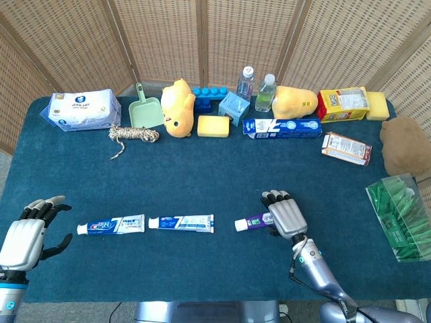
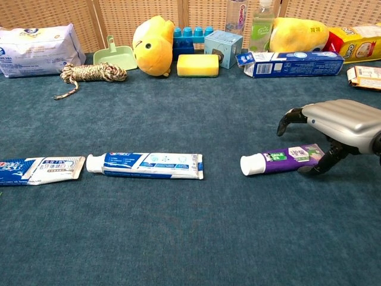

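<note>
Spreading wide under everything, the blue bench (image 1: 222, 168) carries three toothpaste tubes in a row near its front edge. Over the rightmost, the right hand (image 2: 342, 122) arches, fingers (image 2: 290, 119) and thumb closing on the purple toothpaste tube (image 2: 280, 161), whose tail looks tilted up: grasping seems under way. Next likely calls for a firm pinch before lifting. The left hand (image 1: 27, 232) hovers spread and holding nothing beside the blue-and-white tube (image 1: 111, 225).
</note>
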`<state>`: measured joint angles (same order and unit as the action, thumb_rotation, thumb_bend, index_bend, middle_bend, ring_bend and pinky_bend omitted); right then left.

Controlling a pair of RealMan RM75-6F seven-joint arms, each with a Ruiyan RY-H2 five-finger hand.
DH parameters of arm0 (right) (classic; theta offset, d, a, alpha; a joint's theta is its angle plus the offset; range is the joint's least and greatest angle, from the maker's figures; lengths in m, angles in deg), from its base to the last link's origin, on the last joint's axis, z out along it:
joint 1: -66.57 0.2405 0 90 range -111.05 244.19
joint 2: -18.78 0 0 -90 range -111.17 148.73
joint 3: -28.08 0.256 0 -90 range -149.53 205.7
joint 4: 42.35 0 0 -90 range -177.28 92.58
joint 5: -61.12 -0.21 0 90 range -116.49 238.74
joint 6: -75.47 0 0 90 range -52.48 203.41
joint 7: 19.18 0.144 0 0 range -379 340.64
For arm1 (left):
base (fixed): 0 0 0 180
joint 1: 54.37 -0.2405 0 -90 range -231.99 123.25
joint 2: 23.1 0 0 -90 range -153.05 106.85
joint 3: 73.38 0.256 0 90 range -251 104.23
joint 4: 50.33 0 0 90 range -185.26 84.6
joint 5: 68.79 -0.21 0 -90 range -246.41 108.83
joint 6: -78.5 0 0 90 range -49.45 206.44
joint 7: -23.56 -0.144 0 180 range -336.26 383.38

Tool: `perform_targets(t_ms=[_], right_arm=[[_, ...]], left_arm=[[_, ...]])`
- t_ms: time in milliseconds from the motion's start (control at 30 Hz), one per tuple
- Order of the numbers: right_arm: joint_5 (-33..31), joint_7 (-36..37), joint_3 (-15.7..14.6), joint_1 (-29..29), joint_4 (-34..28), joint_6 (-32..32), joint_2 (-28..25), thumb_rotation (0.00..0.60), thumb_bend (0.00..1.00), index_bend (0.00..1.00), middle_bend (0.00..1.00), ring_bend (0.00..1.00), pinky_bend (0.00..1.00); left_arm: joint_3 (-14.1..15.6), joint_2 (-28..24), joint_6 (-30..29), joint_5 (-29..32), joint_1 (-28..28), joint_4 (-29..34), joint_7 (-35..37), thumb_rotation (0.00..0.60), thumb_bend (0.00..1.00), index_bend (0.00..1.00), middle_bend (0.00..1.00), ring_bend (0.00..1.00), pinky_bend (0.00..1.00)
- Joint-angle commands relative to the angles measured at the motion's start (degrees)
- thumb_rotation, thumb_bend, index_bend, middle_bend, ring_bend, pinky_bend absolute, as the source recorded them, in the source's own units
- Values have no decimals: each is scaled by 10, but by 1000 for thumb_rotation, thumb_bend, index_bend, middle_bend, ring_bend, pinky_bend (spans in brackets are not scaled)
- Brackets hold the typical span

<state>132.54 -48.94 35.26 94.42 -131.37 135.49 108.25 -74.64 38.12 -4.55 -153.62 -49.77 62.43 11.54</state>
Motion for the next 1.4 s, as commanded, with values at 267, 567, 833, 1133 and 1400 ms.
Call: perform_targets(t_ms=[267, 567, 833, 1133, 1400], right_arm=[[-39, -37, -6, 23, -39, -30, -26, 600, 310, 380, 234, 186, 200], [-72, -57, -9, 41, -47, -42, -28, 600, 304, 387, 235, 186, 204], [-98, -73, -10, 60, -55, -53, -30, 600, 288, 589, 304, 214, 230], [-105, -23, 3, 66, -67, -48, -39, 600, 341, 894, 608, 516, 558], [-97, 63, 7, 55, -81, -56, -68, 600, 352, 913, 701, 634, 719]], left_arm=[[0, 5, 4, 3, 4, -5, 1, 600, 262, 288, 217, 203, 154], [-1, 6, 5, 7, 6, -8, 2, 600, 262, 288, 217, 203, 154], [1, 8, 5, 7, 6, -10, 4, 600, 261, 288, 214, 203, 154], [-1, 2, -6, 1, 3, -7, 6, 600, 262, 287, 213, 203, 154], [-3, 4, -1, -6, 11, 7, -9, 600, 262, 287, 213, 203, 154]])
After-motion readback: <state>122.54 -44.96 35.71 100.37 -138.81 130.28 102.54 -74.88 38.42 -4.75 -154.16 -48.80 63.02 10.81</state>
